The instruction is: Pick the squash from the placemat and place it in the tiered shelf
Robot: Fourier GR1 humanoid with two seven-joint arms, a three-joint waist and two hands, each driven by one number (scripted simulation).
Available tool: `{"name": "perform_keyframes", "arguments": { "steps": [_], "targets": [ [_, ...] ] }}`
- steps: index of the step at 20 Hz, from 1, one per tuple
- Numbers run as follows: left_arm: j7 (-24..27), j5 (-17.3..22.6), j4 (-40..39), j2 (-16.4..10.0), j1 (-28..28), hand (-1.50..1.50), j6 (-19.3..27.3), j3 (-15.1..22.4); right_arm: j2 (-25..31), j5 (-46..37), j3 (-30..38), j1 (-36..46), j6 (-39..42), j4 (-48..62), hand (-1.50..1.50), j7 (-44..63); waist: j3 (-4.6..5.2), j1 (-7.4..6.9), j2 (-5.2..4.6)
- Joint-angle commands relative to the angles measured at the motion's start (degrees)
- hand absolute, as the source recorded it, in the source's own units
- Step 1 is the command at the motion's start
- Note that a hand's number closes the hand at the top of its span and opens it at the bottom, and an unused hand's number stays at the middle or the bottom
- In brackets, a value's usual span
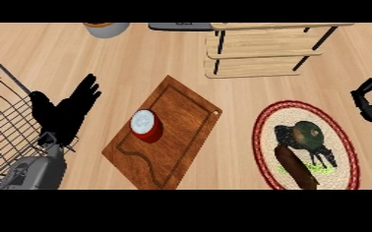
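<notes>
Reach stage, by the look of it. Best to come down from above onto the squash (309, 135) and curl round its dark green body, keeping off the brown item (295, 169) just beside it. Lies on the placemat (259, 132), near right, below and left of the right hand (363, 101), near but apart. Barely inside the right edge; spread or curled, cannot tell. Left hand (69, 109) resting spread, far left. Shelf (251, 46) well beyond the squash.
</notes>
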State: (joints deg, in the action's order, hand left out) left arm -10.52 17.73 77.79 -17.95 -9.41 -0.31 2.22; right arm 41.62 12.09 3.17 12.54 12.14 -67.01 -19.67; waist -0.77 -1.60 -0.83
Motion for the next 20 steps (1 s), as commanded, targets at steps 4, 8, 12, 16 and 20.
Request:
{"name": "perform_keyframes", "arguments": {
  "steps": [4,8,12,16,20],
  "targets": [
    [-4.44,-2.46,-2.28,2.03,3.57,0.0,2.37,1.13,6.51,0.33,1.13,2.34,17.98,16.13,-1.5,-15.31,0.21,-2.31,-0.66],
    [-4.36,-3.37,-2.53,1.73,3.46,0.0,1.52,-0.04,9.74,-4.67,-2.89,3.14,26.95,18.72,-1.5,-24.63,0.33,-2.06,-0.35],
    [-5.59,-4.35,-2.74,3.46,3.36,0.0,3.13,0.07,15.31,-6.89,-5.74,5.53,32.86,18.37,-1.5,-26.45,0.5,-1.28,0.1],
    [-3.83,-5.41,-2.48,3.72,5.37,0.0,3.5,0.37,17.25,-10.87,-10.85,6.42,32.9,14.89,-1.5,-27.17,0.64,-0.71,0.47],
    [-5.72,-4.46,-2.73,3.15,4.41,0.0,3.51,-1.45,17.63,-14.81,-13.19,8.04,27.97,12.91,-1.5,-24.5,0.74,0.66,0.71]
  ]
}}
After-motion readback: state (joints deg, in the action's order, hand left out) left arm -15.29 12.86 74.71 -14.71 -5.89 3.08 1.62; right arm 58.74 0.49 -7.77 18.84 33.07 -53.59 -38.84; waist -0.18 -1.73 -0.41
